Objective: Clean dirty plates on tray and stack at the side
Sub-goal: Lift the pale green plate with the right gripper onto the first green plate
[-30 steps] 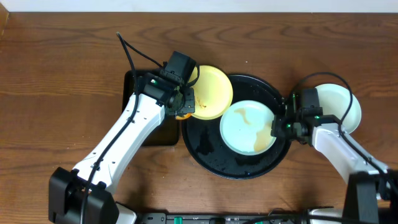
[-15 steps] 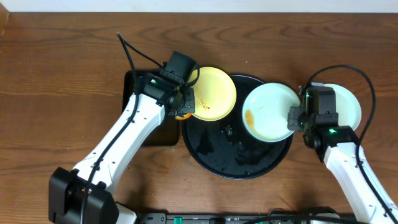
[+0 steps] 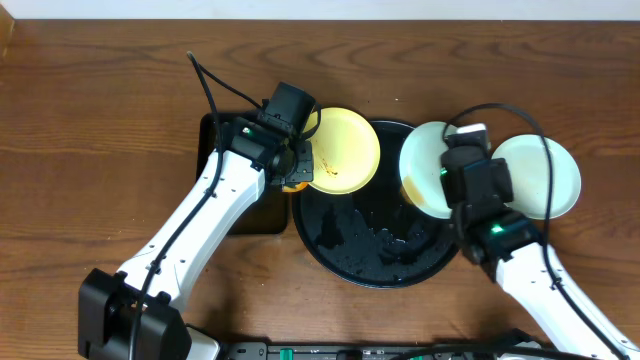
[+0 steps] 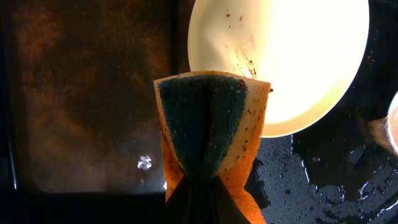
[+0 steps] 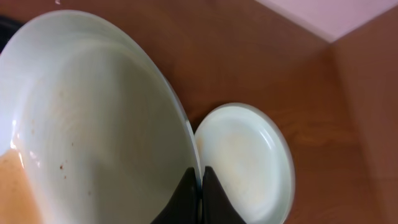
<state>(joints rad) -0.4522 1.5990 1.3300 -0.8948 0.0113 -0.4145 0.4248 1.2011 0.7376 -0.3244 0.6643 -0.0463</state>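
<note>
Over the tray's (image 3: 340, 245) right rim I have my right gripper (image 5: 200, 179) clamped on a mint plate (image 5: 87, 124); at its left rim my left gripper (image 4: 202, 196) squeezes a sponge (image 4: 211, 118) beside the yellow plate (image 4: 292, 56).

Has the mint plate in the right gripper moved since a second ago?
Yes. The mint plate, pinched by the right gripper, has gone from the round tray's middle to its upper right rim, toward the plate on the table.

The tabletop (image 3: 100, 120) is brown grained wood with a soft sheen. The round tray (image 3: 330, 240) is glossy black and wet-looking. The yellow plate (image 3: 352, 148) and mint plate (image 5: 81, 124) look smooth. The sponge (image 4: 208, 118) is orange foam with a rough dark face.
</note>
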